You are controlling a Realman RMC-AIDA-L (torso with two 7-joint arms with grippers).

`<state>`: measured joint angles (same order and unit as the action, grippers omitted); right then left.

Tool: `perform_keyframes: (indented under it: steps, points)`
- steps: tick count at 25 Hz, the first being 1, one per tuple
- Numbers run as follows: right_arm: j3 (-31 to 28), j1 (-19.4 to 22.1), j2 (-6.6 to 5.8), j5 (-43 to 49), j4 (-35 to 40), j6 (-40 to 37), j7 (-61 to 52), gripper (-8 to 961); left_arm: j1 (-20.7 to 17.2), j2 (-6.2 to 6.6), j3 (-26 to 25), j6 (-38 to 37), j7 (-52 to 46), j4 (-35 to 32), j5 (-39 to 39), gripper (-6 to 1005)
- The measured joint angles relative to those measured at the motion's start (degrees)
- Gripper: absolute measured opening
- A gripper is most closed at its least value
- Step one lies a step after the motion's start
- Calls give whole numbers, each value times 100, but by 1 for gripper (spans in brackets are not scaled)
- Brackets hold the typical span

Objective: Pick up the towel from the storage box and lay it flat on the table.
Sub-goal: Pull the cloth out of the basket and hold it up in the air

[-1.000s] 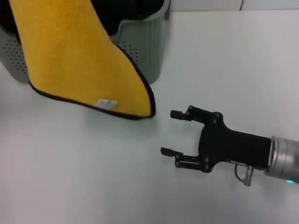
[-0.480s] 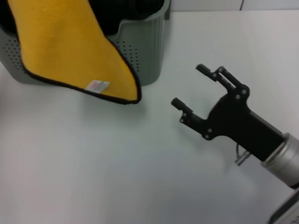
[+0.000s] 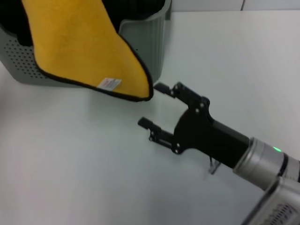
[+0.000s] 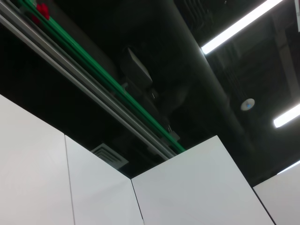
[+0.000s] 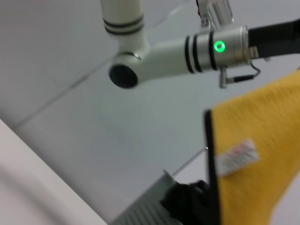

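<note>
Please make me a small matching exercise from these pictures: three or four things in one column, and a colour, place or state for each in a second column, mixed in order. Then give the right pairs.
Column one:
1. towel
2. box
3. right gripper
4. table

Column two:
a. white and smooth, under everything
b. open, over the table, fingers pointing toward the towel's lower corner
c. yellow face showing, black edging, hanging in front of the box
d. grey-green, with dotted sides

Pairs: 1-c, 2-d, 3-b, 4-a
</note>
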<state>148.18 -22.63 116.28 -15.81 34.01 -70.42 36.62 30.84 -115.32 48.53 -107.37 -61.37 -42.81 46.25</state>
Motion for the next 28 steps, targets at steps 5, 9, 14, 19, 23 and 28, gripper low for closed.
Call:
perform_keyframes:
  steps: [5, 9, 14, 19, 23, 28]
  points:
    - [37, -206, 0, -244, 126, 263, 353, 691, 9, 1, 7, -18, 13, 2, 8, 15]
    - [43, -356, 0, -229, 134, 330, 424, 677, 10, 1, 7, -41, -4, 8, 14, 16]
    - [76, -416, 0, -208, 154, 456, 481, 659, 7, 1, 8, -46, -11, 6, 16, 16]
    - [148, -481, 0, -209, 202, 613, 497, 642, 9, 1, 8, -47, -11, 12, 33, 17]
    - [144, -476, 0, -262, 251, 620, 503, 638, -8, 1, 7, -47, -10, 14, 32, 17]
    - [114, -503, 0, -365, 289, 612, 506, 632, -51, -1, 7, -47, -8, 19, 15, 18]
